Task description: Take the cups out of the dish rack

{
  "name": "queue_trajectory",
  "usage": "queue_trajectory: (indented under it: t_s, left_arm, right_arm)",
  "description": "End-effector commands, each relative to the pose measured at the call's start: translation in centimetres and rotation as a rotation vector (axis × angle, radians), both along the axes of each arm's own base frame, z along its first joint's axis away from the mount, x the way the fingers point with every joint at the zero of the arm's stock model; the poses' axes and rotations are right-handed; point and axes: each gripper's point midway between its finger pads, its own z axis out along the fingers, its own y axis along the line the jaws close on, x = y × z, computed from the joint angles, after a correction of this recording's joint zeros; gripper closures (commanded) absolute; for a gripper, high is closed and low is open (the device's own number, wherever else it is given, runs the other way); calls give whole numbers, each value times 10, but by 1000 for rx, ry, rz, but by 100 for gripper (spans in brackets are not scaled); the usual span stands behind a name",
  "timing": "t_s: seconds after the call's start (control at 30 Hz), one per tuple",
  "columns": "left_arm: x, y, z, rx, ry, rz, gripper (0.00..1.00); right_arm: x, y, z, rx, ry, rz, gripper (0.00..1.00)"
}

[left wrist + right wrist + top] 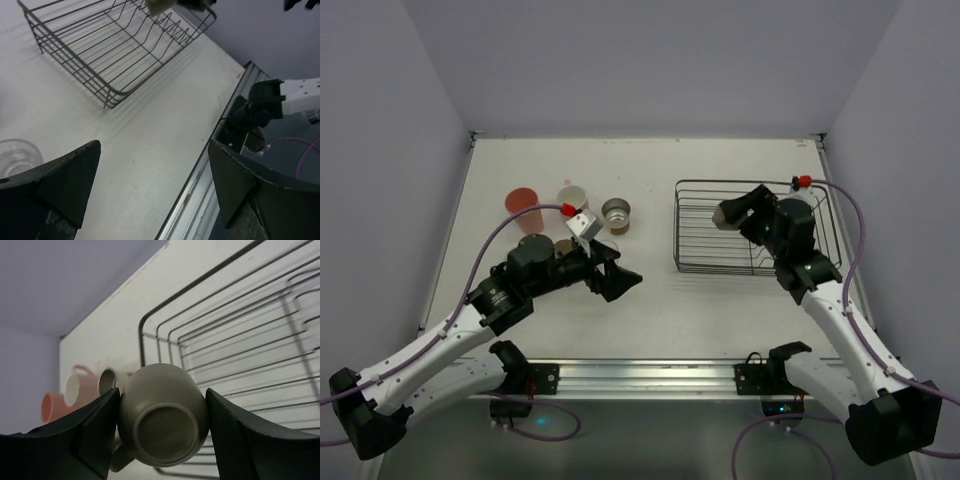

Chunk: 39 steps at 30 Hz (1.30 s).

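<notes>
My right gripper (740, 210) is shut on the olive-grey mug (725, 217) and holds it above the left part of the dark wire dish rack (705, 262). In the right wrist view the mug (162, 415) shows bottom-on between both fingers, its handle at the lower left, with the rack (240, 340) behind it. The rack holds no other cup that I can see. A salmon-orange cup (522, 202), a pale pink cup (572, 196) and a shiny metal cup (616, 212) stand on the table at the left. My left gripper (623, 268) is open and empty, right of them. A clear cup (15, 155) stands beside its left finger.
The white table (650, 300) is walled at the back and both sides. Its near metal rail (200, 190) runs along the front edge. The rack (115, 45) lies beyond it, near the right wall.
</notes>
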Motion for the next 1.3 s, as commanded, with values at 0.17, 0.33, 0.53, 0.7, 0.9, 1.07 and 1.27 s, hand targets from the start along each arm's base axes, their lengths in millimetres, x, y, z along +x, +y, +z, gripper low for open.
queue_trajectory:
  t_s: [0.17, 0.33, 0.53, 0.7, 0.9, 1.07, 1.27]
  left_arm:
    - [3, -59, 29, -340, 122, -144, 13]
    - [2, -72, 41, -497, 185, -178, 22]
    - [-3, -81, 42, -529, 193, -176, 36]
    - [-13, -94, 43, -487, 132, -202, 39]
    - [-12, -101, 43, -421, 66, -179, 39]
    - [-10, -105, 40, -391, 32, -175, 40]
    - [0, -105, 38, -265, -78, -90, 41]
  right_arm:
    - [-76, 127, 44, 394, -233, 626, 64]
    - [-113, 144, 59, 529, -326, 781, 63]
    - [-131, 144, 58, 619, -344, 831, 63]
    - [-134, 146, 62, 686, -302, 834, 63]
    - [-142, 151, 63, 725, -284, 873, 63]
    - [-142, 153, 60, 743, -255, 872, 63]
    - [-141, 159, 54, 737, -202, 885, 63]
